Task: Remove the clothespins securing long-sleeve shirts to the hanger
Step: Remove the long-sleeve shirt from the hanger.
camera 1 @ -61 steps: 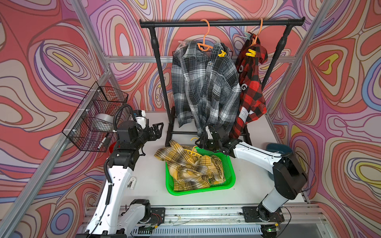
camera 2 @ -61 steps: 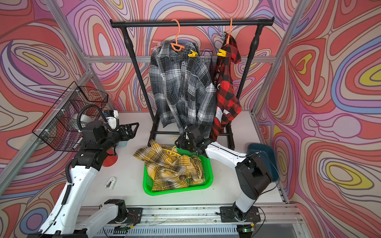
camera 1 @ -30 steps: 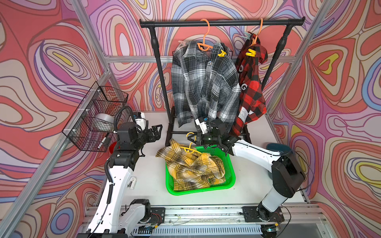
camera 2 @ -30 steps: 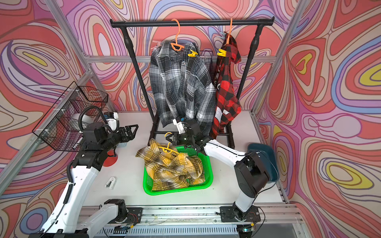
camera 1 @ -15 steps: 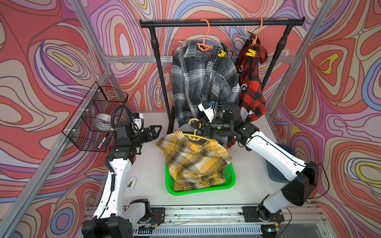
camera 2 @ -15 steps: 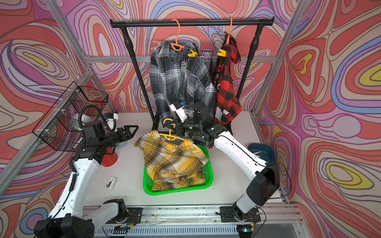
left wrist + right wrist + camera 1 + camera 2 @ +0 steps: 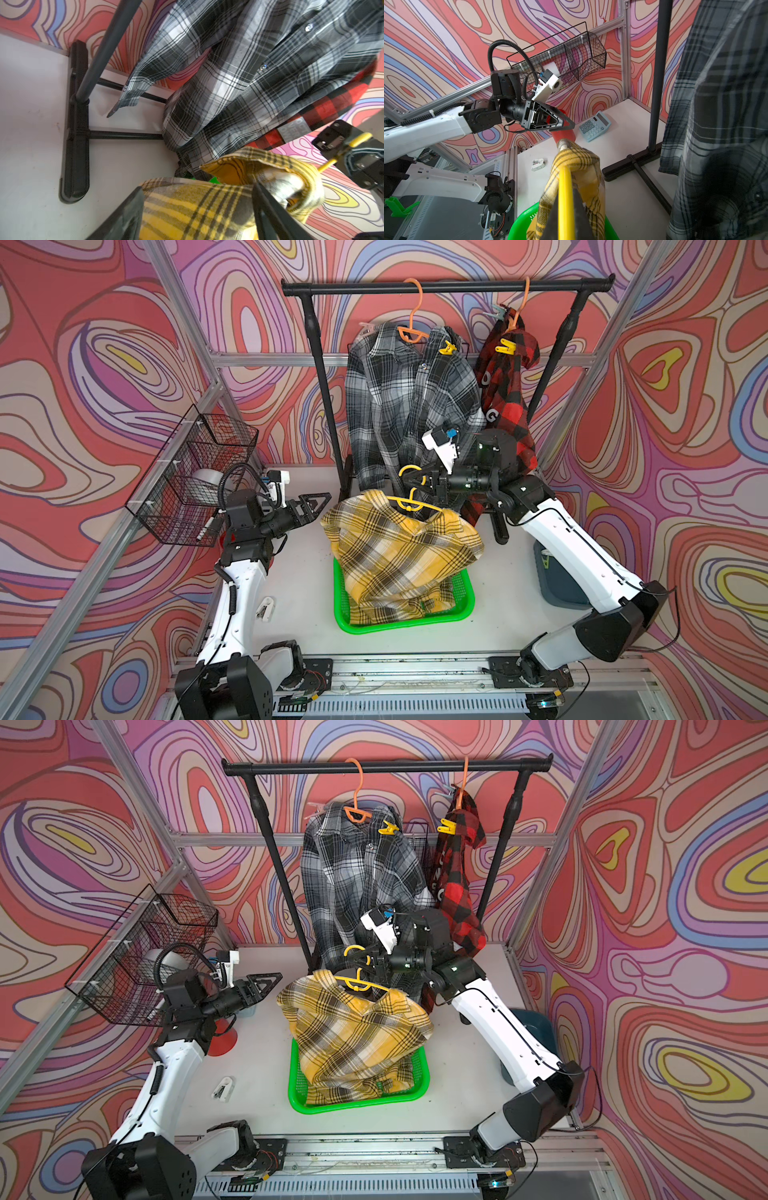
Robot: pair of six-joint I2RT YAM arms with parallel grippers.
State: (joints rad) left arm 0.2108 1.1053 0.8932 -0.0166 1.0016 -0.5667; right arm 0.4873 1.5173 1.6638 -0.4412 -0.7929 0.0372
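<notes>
Swirled red, pink and purple panels wall in a white desk (image 7: 299, 572). Black rail (image 7: 449, 286) stands at the far side.

Right fingers (image 7: 581, 218): clamped tight on the neck of the yellow hanger (image 7: 564, 193), just under its hook. Yellow-black shirt (image 7: 399, 547) hangs from that hanger, shoulders above the green basket (image 7: 467, 605) and hem bunched inside it. Basket sits mid-desk, nearer than the rail.

Left fingers (image 7: 313, 504): spread wide, gripping nothing, tips just beside the shirt's left shoulder. In the left wrist view the shoulder cloth shows between the two fingers; contact cannot be told.

On the rail, far side:
- Grey plaid shirt (image 7: 399, 406) on an orange hanger (image 7: 411, 329). Yellow clothespin (image 7: 447, 349) is clipped at its right shoulder and a pale clothespin (image 7: 365, 326) at its left; the pale one's colour is too small to tell.
- Red-black shirt (image 7: 507, 398) hangs to the right, bunched on a second orange hanger (image 7: 525, 298). Second yellow clothespin (image 7: 505, 346) sits on the cloth, with a pale teal clothespin (image 7: 498, 314) above it by the hanger's neck.

White clothespin (image 7: 264, 608) lies loose on the desk, near left, beside the left arm.

Wire basket (image 7: 195, 477) is on the left wall, with a red cup (image 7: 222, 1042) and a pale blue calculator (image 7: 595, 125) on the desk below it. Grey-blue bin (image 7: 559, 585) is at the right edge.
</notes>
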